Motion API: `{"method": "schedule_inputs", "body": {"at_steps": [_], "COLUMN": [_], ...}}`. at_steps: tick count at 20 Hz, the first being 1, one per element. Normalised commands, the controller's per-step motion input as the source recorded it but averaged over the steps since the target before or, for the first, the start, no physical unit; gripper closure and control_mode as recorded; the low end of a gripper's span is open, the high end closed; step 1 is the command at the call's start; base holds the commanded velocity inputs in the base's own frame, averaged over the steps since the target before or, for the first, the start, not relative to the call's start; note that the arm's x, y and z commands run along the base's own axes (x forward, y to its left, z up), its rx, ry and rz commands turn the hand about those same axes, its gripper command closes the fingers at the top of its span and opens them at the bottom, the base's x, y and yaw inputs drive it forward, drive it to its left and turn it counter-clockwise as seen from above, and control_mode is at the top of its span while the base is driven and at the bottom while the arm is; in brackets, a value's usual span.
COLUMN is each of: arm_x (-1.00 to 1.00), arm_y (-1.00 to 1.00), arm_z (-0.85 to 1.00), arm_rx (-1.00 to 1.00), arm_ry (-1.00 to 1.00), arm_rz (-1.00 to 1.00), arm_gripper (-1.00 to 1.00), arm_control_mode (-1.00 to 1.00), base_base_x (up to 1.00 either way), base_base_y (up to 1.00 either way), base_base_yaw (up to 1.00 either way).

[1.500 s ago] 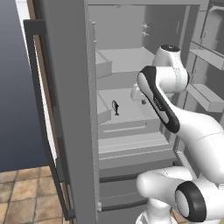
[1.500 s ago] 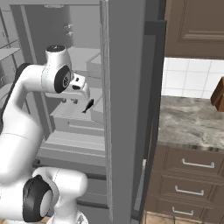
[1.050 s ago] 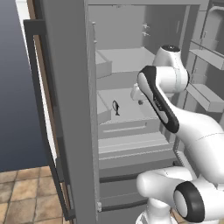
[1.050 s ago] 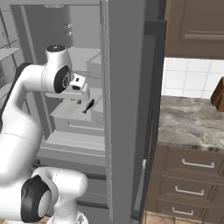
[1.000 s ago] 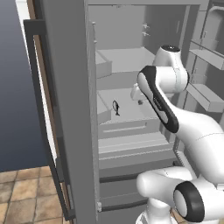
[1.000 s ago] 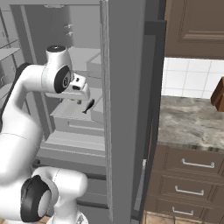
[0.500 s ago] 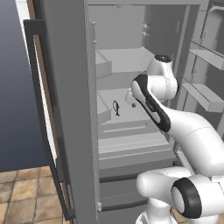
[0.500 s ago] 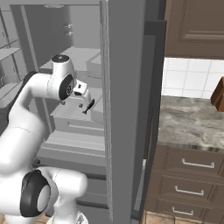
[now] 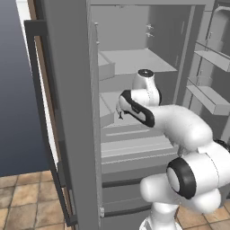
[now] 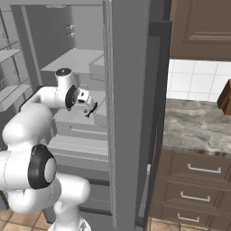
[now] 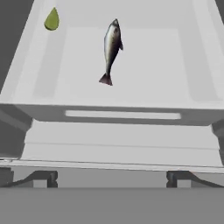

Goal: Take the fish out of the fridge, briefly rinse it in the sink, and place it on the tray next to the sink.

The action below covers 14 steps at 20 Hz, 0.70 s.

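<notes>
The fridge (image 9: pixel 72 112) stands open and my arm reaches into its middle shelf. The fish (image 11: pixel 111 46), small, dark and slim, lies head away on the pale shelf floor (image 11: pixel 175 65). It also shows as a small dark shape (image 9: pixel 120 116) just below my hand in the left base view. My gripper (image 11: pixel 111 178) is open wide, with its two dark fingertips (image 11: pixel 40 178) at the shelf's front edge. The fish lies ahead of them, not between them. In the right base view the gripper (image 10: pixel 91 107) points into the shelf. The sink and tray are out of view.
A small green item (image 11: pixel 51 19) lies at the shelf's back left. Door bins (image 9: pixel 211 96) hang at the right, and the open door with its dark handle (image 9: pixel 42 112) stands at the left. A stone counter (image 10: pixel 198 126) over brown drawers (image 10: pixel 198 180) stands right of the fridge.
My arm has swung lower and further into the fridge, bringing the hand close to the fish. The fish has not moved. The fingers have spread slightly wider.
</notes>
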Motion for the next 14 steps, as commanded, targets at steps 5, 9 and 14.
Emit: {"method": "schedule_inputs", "body": {"at_steps": [5, 9, 14], "arm_x": [0.52, 0.22, 0.31], "arm_y": [0.0, 0.0, 0.02], "arm_z": [-0.22, -0.24, -0.34], "arm_rx": [-0.03, 0.03, 0.0], "arm_ry": [0.14, 0.06, 0.0], "arm_rz": [0.0, 0.0, 0.0], "arm_gripper": [-1.0, -1.0, -1.0], "arm_control_mode": [-1.0, -1.0, -1.0], "base_base_x": [0.0, 0.0, 0.0], "base_base_y": [0.0, 0.0, 0.0], "base_base_yaw": [0.0, 0.0, 0.0]}}
